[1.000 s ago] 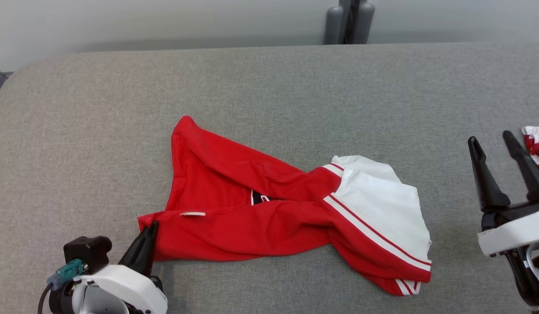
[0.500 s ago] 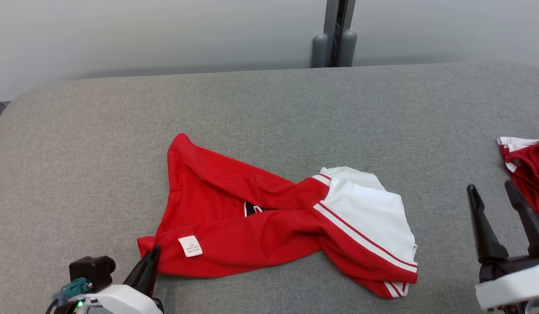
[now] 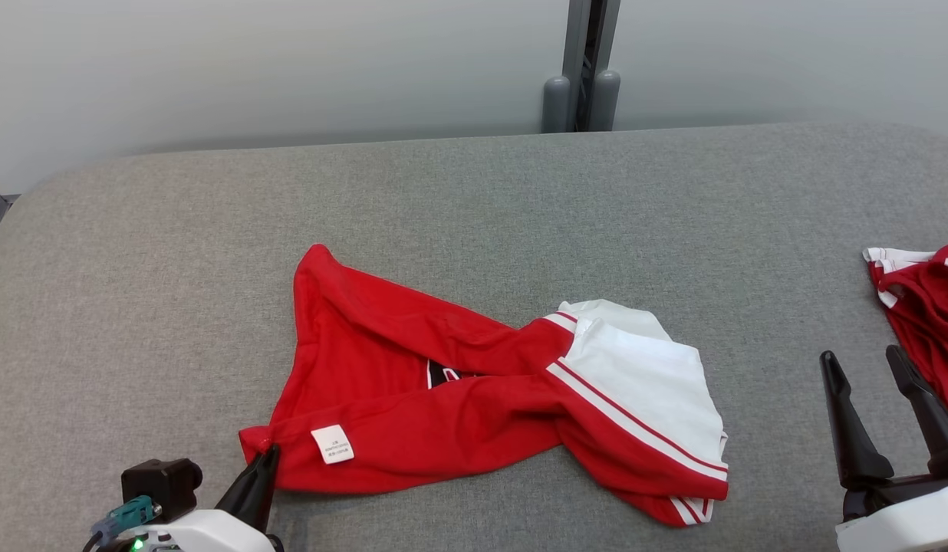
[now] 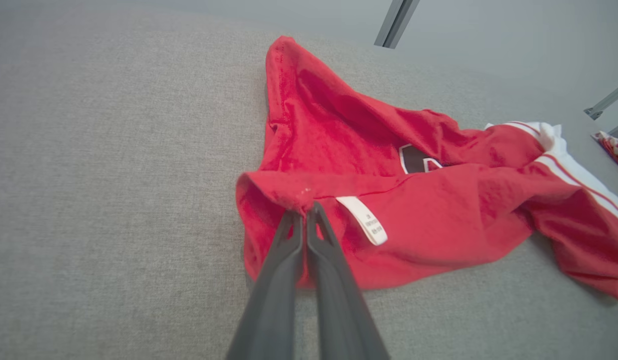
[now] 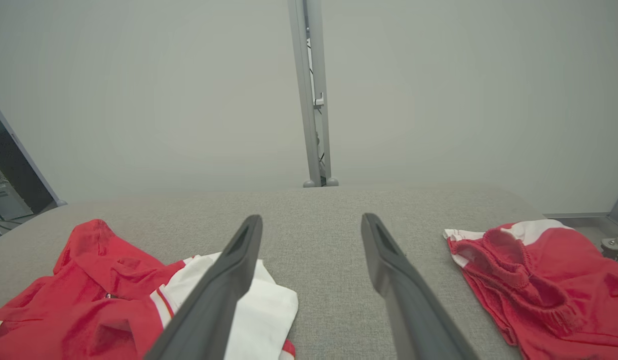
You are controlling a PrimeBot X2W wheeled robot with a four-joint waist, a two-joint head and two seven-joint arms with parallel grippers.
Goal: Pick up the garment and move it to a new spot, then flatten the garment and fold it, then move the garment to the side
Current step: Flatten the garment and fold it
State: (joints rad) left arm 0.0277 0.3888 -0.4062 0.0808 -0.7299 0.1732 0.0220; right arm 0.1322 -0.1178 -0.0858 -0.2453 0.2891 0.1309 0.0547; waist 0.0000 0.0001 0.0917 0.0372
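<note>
Grey cloth covers our table [image 3: 474, 192], with the red-and-white garment [image 3: 459, 399] twisted at its middle. Our left gripper [image 3: 268, 454] has its jaws pinched shut on the near-left corner; our right gripper [image 3: 861, 354] stands with jaws wide open, empty, well apart from it. We judge the white end needs gripping next, then an even, gentle pull.

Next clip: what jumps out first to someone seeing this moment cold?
A crumpled red and white fabric garment sprawls across the middle of the grey fabric-covered surface, its near left corner pinched in the shut left tool. The right tool stands open at the lower right, holding nothing, near a second bunched red and white garment at the right edge.
</note>
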